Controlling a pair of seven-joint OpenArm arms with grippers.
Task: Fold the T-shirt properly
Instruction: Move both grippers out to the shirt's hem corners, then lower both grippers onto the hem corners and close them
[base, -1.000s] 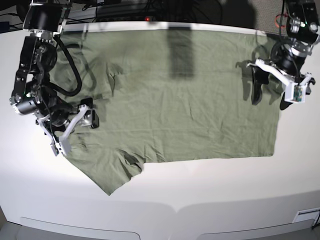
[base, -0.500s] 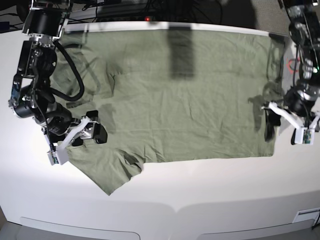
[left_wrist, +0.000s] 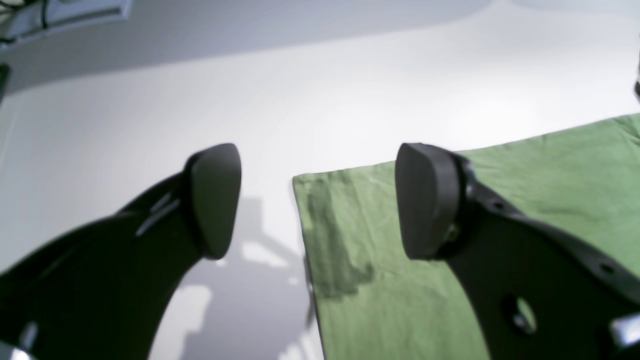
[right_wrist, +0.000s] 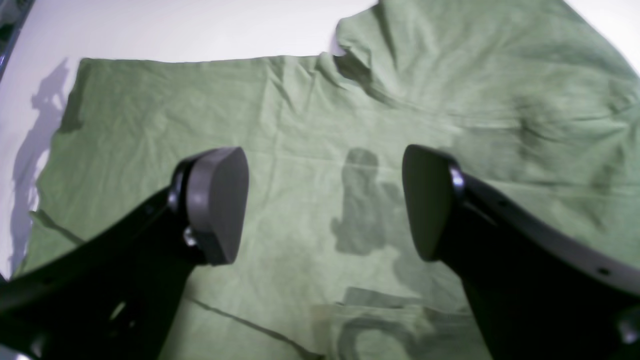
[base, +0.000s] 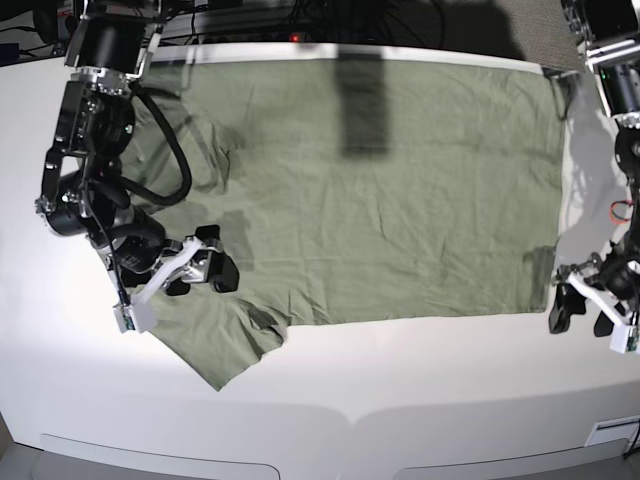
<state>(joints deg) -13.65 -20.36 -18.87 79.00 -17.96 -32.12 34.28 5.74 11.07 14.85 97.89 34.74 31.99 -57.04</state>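
T-shirt: spread flat on the white worktop.
Left gripper: jaws apart, empty, straddling the hem corner.
Right gripper: jaws apart, empty, well above the sleeve.

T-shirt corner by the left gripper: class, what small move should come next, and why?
Probably lower the left gripper onto the T-shirt's near hem corner and close. Its jaws stand open and empty, straddling that corner above the table, so nothing is held yet and a fold needs that grip.

The green T-shirt lay spread flat on the white table, both arms at its near corners.
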